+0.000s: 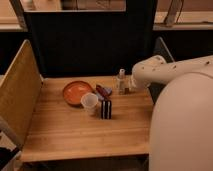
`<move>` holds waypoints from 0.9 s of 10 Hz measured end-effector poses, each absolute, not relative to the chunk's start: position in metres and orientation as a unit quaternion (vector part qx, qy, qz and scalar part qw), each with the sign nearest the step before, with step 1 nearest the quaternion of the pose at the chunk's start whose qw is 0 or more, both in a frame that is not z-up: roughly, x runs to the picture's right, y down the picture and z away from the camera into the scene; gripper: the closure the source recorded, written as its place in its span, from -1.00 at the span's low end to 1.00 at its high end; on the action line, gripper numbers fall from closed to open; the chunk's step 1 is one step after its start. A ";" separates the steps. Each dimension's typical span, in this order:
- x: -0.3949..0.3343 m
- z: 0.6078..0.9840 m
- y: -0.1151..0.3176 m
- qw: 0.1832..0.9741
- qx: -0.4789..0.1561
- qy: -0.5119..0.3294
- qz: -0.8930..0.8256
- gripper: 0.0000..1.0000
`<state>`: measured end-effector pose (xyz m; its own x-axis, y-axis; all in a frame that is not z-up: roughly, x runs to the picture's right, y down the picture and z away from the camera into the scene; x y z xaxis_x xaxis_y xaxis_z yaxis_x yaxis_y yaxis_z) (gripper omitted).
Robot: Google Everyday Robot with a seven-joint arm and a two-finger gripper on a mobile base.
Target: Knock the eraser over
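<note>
While upright on wooden table (pixel 70 131), striped rectangular eraser (pixel 106 109); gripper (pixel 128 90) beside clear bottle (pixel 120 80).

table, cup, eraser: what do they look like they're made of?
table: wood, matte, plank grain shows. cup: likely plastic, pale and translucent. eraser: maybe rubber, hard to tell; dark, matte, light vertical stripes. gripper is beside the bottle, behind and right of the eraser.

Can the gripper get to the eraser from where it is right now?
Probably yes. The gripper is beside the clear bottle, behind and to the right of the eraser. Bare tabletop lies between them; the cup stands on the eraser's far side.
</note>
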<state>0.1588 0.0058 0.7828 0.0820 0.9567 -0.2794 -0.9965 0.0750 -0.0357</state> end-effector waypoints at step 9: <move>0.109 0.741 0.096 0.811 -0.124 0.213 0.530 1.00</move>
